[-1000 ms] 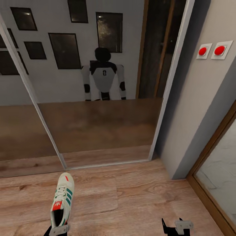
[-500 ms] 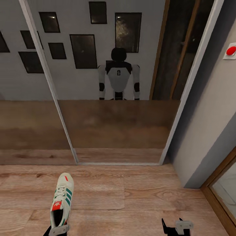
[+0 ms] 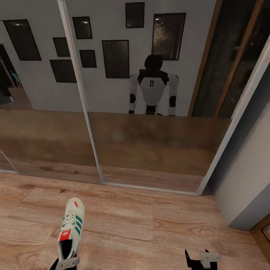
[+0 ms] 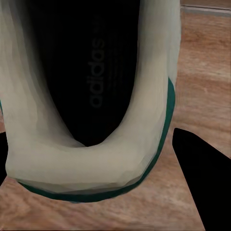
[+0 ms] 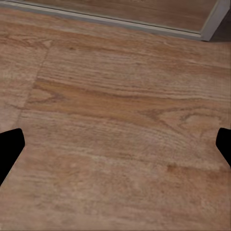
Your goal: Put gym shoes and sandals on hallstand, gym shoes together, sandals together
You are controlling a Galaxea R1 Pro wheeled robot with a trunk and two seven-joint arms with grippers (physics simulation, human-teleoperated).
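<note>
One white gym shoe [image 3: 71,228] with green stripes and a red-orange tongue label points toe-forward over the corridor floor [image 3: 150,232]. My left gripper [image 3: 67,263] is shut on its heel. In the left wrist view the shoe's heel rim [image 4: 91,168] and dark insole sit between the black fingers [image 4: 202,183]. My right gripper [image 3: 200,260] stands open over bare planks, with nothing between its fingertips [image 5: 118,144]. The sandals and the hallstand are out of view.
Mirrored sliding doors [image 3: 150,142] with pale frames [image 3: 80,93] stand straight ahead and reflect the robot [image 3: 152,90] and framed pictures. A grey wall corner [image 3: 247,180] juts in at the right. Wood floor stretches to the left.
The head view has swung to the left, so the mirror doors and the grey wall slid right in the picture. The held shoe and both grippers keep their places in the view.
</note>
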